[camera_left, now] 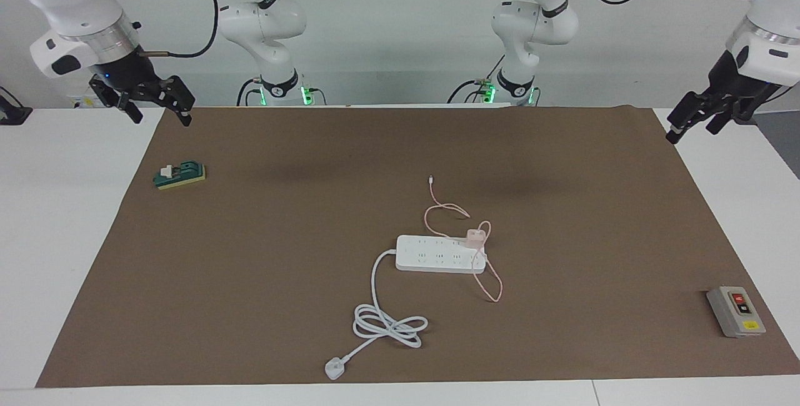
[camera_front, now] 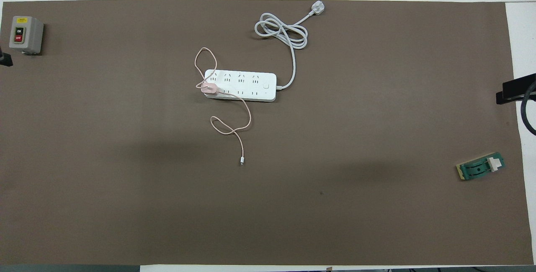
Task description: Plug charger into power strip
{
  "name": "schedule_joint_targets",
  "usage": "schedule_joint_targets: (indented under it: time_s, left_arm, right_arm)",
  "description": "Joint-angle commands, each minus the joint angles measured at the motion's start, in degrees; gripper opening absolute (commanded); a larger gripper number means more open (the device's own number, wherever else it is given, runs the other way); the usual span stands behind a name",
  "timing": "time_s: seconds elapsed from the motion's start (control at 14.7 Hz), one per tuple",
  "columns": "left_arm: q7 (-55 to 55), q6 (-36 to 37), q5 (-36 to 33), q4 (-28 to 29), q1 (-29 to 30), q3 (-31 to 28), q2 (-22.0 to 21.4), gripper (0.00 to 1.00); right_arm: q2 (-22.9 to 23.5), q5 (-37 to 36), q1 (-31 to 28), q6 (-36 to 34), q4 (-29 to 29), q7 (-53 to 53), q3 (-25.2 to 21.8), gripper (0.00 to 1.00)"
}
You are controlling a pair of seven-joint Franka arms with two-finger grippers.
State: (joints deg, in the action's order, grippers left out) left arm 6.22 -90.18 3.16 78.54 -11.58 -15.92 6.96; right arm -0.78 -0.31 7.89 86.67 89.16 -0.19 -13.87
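The white power strip lies flat near the middle of the brown mat. The pale pink charger stands upright on the strip's end socket, at the end toward the left arm. Its thin pink cable loops over that end of the strip and runs toward the robots. The cable's small connector lies loose on the mat. My right gripper hangs open over the mat's corner by the right arm's base, holding nothing. My left gripper hangs open over the corner at the left arm's end, also holding nothing. Both arms are well away from the strip.
The strip's thick white cord coils farther from the robots and ends in a white plug. A grey box with a red and black switch and a yellow label sits at the left arm's end. A green block lies at the right arm's end.
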Motion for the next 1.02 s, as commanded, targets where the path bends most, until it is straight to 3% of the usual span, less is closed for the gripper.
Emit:
schedule_joint_targets:
  time_s: [0.0, 0.2, 0.95]
  left_arm:
    - [1.3, 0.5, -2.3, 3.3, 11.9, 14.2, -0.5, 1.0]
    - [1.1, -0.6, -3.1, 8.5, 13.0, 15.5, -2.8, 1.0]
    - [1.0, -0.9, -6.6, 11.9, 9.6, 15.6, -4.1, 1.0]
  right_arm:
    - [-0.5, 1.0, -0.4, -1.1, 0.0, 0.7, 0.3, 1.0]
    - [-0.5, 1.0, -0.4, -1.1, 0.0, 0.7, 0.3, 1.0]
    - [-0.5, 1.0, -0.4, -1.1, 0.0, 0.7, 0.3, 1.0]
